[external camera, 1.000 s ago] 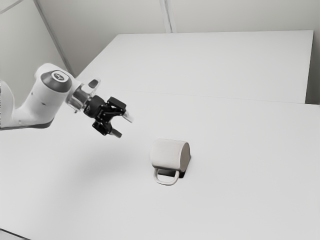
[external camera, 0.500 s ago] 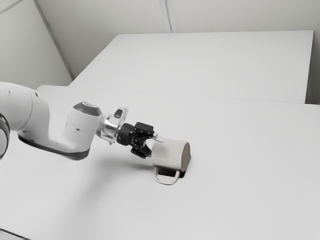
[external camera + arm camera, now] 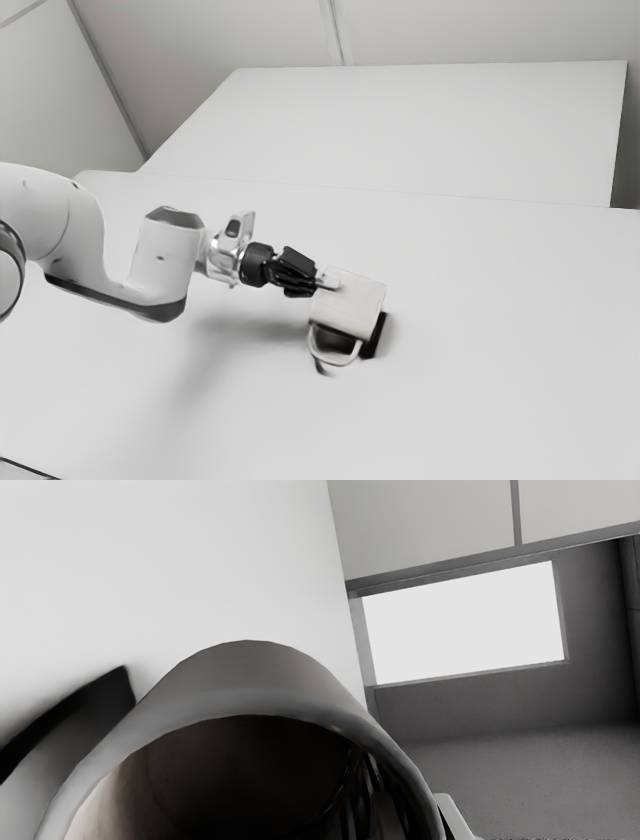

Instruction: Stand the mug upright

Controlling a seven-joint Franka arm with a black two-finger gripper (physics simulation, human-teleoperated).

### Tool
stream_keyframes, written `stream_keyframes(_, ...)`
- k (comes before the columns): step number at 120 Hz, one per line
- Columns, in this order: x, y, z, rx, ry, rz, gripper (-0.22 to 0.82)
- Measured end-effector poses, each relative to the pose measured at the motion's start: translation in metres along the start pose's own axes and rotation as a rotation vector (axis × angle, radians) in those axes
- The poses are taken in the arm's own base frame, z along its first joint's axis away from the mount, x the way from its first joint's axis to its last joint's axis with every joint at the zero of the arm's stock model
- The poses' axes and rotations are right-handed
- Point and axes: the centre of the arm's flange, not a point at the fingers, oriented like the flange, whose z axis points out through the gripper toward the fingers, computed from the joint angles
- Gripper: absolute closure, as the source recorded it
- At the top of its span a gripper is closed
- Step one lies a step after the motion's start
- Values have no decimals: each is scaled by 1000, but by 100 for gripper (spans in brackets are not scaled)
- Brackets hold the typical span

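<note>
At the exterior view's left edge the white arm (image 3: 150,270) enters and reaches across to the middle of the frame, passing over the desk (image 3: 500,300), with a soft grey shadow beneath it. Below, in the lower left corner, a dark line marks an edge. The fingers (image 3: 327,281) are near the centre, drawn nearly together, with the wall of the mug (image 3: 347,302) pinched between them at the rim. The mug is just right of them, near the middle of the frame, tilted with its mouth toward them, and its handle (image 3: 335,359) loops down on the near side. Black shadow (image 3: 375,336) lies under the mug and along its right side

The wrist view looks into the mug's mouth, a dark round hollow, and shows one finger inside the wall and the other outside it. A black shadow lies on the desk on the side of the mug away from the fingers. Past the desk's edge are a bright rectangular panel (image 3: 465,622) and a dark grey surface (image 3: 510,770)

Back in the exterior view, white desk spreads in front of the mug and widely toward the lower right. A second white surface (image 3: 430,130) stretches from upper centre to upper right, its right end dropping off near the frame's edge, with a pale wall (image 3: 480,30) along the top
</note>
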Motion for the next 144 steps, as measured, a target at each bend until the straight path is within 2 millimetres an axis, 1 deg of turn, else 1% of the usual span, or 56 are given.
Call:
stream_keyframes(10,1,2,-1,-1,1,29,73)
stream_keyframes(14,3,7,-2,0,3,49,74)
stream_keyframes(20,9,26,-8,13,8,103,74)
stream_keyframes(29,21,63,-21,91,-20,219,75)
stream_keyframes(35,29,86,-30,183,-72,300,76)
stream_keyframes(50,44,118,-53,495,-289,438,77)
stream_keyframes(66,58,147,-78,855,-474,505,78)
stream_keyframes(73,61,153,-86,988,-517,504,78)
stream_keyframes(80,62,152,-90,1081,-526,489,78)
stream_keyframes(90,61,143,-90,1165,-509,457,78)
stream_keyframes(104,56,119,-83,1223,-472,397,78)
stream_keyframes(125,54,77,-72,1250,-435,289,78)
stream_keyframes(139,52,56,-71,1260,-408,219,78)
stream_keyframes(144,50,52,-70,1261,-400,198,76)
